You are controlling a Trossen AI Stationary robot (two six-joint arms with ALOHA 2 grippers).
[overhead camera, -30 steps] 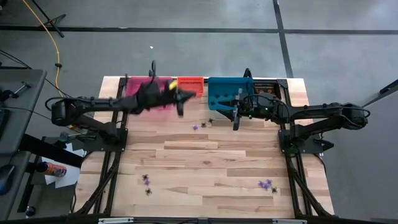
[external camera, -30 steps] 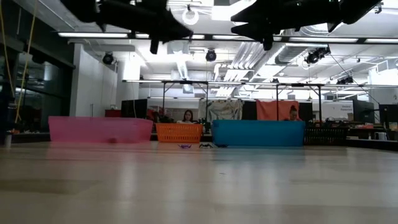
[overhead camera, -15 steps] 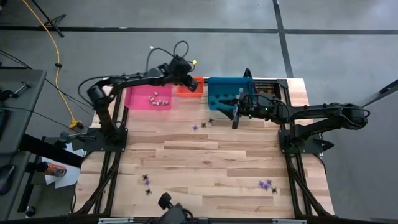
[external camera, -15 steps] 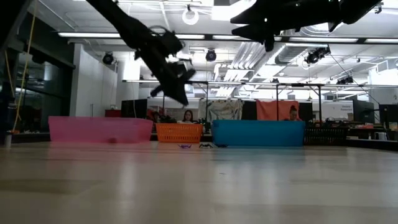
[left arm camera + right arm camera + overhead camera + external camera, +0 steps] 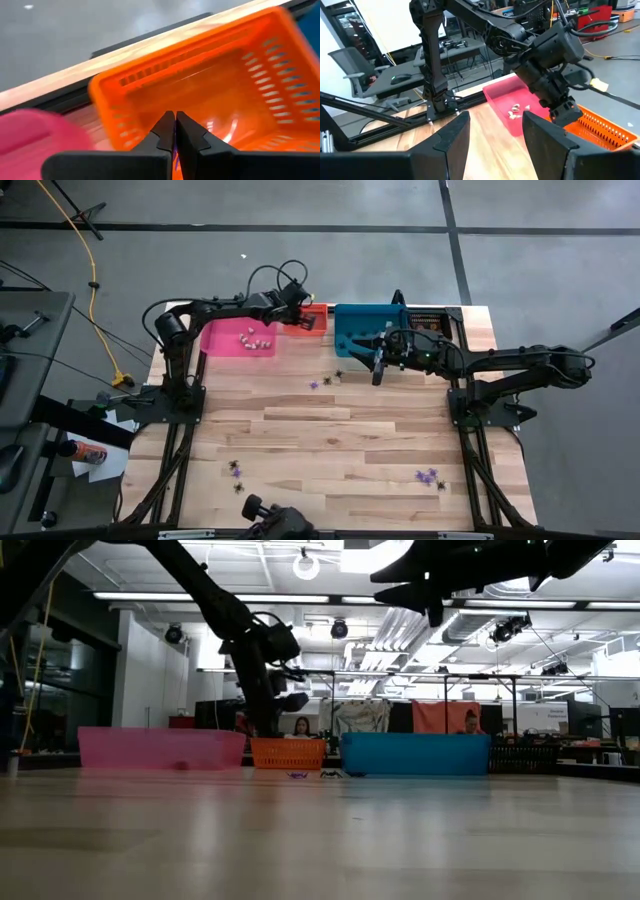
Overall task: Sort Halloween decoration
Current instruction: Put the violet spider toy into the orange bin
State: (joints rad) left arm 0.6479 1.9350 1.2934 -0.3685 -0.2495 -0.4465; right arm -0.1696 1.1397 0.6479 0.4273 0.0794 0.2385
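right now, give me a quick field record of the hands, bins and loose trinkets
left hand: shut, over the orange bin
right hand: open, holding nothing, by the blue bin
pink bin: pale trinkets inside
table: loose trinkets near the blue bin, plus two clusters along the near edge

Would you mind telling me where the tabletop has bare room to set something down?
The wide middle of the table is bare, between the trinkets by the blue bin and the front-corner clusters and. The back edge is crowded: pink bin, orange bin, both arms.
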